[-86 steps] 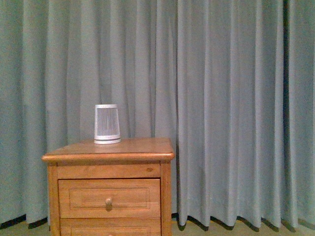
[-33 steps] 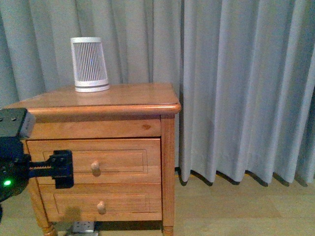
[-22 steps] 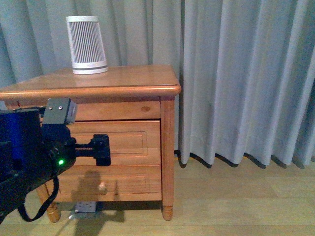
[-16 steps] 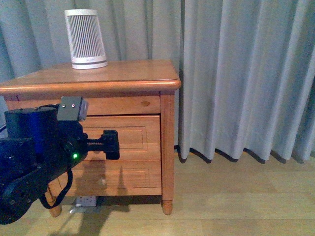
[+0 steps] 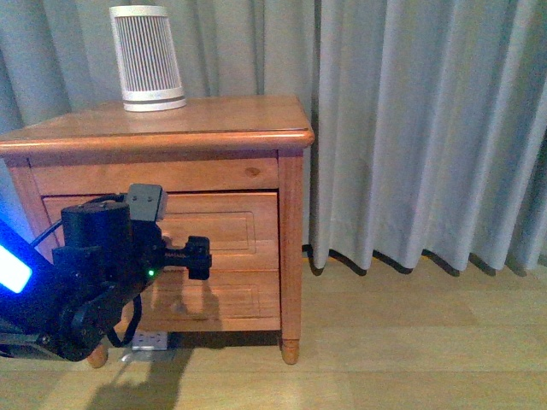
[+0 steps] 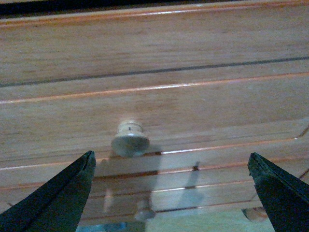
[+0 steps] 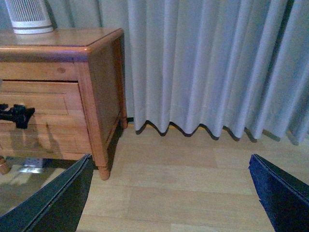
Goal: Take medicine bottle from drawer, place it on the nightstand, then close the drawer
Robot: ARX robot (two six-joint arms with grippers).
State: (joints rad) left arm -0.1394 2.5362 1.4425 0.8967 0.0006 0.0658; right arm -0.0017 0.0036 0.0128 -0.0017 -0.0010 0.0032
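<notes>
One left end effector (image 6: 170,162), jaws spread, drawer (image 6: 203,104) shut, knob (image 6: 130,140) facing it

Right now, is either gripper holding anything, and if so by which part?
Nothing is held. The left gripper is open facing the knob of the drawer, not closed on it; the right gripper is open and empty.

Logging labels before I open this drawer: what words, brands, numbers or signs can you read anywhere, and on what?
No text can be read in any view.
left pincer: a faint pale mark on its body in the front view, too small and blurred to read.
white slatted cylinder: no legible label on the side shown.
nightstand and drawer: plain wood, no lettering.
</notes>
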